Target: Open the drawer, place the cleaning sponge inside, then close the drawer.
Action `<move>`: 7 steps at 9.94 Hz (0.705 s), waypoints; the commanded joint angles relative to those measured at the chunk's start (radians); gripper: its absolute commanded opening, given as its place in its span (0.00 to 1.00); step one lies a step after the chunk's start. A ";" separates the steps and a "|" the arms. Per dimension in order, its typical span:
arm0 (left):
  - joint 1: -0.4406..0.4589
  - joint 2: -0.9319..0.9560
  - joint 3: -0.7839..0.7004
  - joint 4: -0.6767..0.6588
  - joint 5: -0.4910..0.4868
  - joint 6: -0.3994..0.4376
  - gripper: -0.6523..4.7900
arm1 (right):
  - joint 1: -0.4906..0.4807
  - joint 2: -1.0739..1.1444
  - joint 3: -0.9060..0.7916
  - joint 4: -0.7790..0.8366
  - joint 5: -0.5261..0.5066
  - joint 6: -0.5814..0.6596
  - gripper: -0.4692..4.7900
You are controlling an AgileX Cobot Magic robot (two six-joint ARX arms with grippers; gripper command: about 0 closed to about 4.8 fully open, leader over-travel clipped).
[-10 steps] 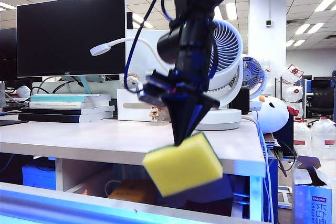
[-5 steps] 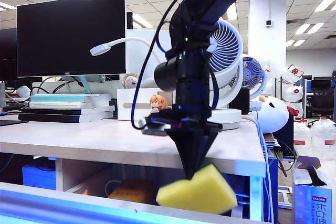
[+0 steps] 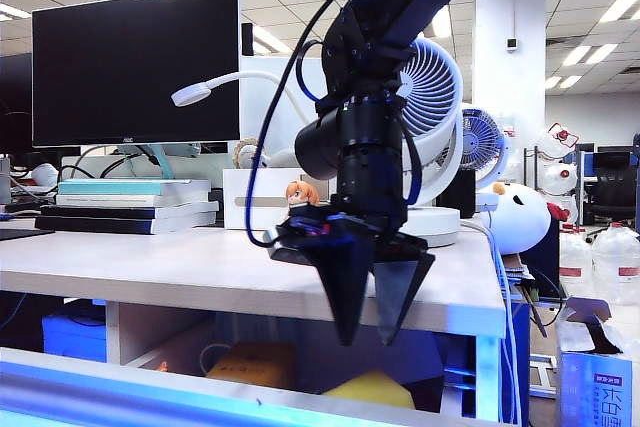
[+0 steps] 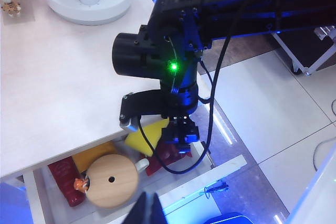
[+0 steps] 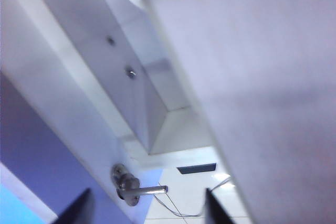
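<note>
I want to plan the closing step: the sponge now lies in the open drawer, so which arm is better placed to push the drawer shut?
Probably the right. The right gripper hangs open directly above the drawer, where the cleaning sponge lies. The left gripper only looks down from farther off.

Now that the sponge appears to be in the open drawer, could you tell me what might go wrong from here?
1. The right gripper, jaws open, hangs right above the cleaning sponge; if it lingers low, closing the drawer could hit it.
2. The sponge lies against the round wooden lid and red packets, so it may sit high and catch the desk edge.
3. The left gripper looks shut, with no hold on the drawer.
</note>
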 commanded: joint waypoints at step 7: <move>0.000 -0.002 0.005 -0.026 0.004 0.003 0.11 | 0.380 -0.124 -0.049 0.417 -0.157 0.057 0.09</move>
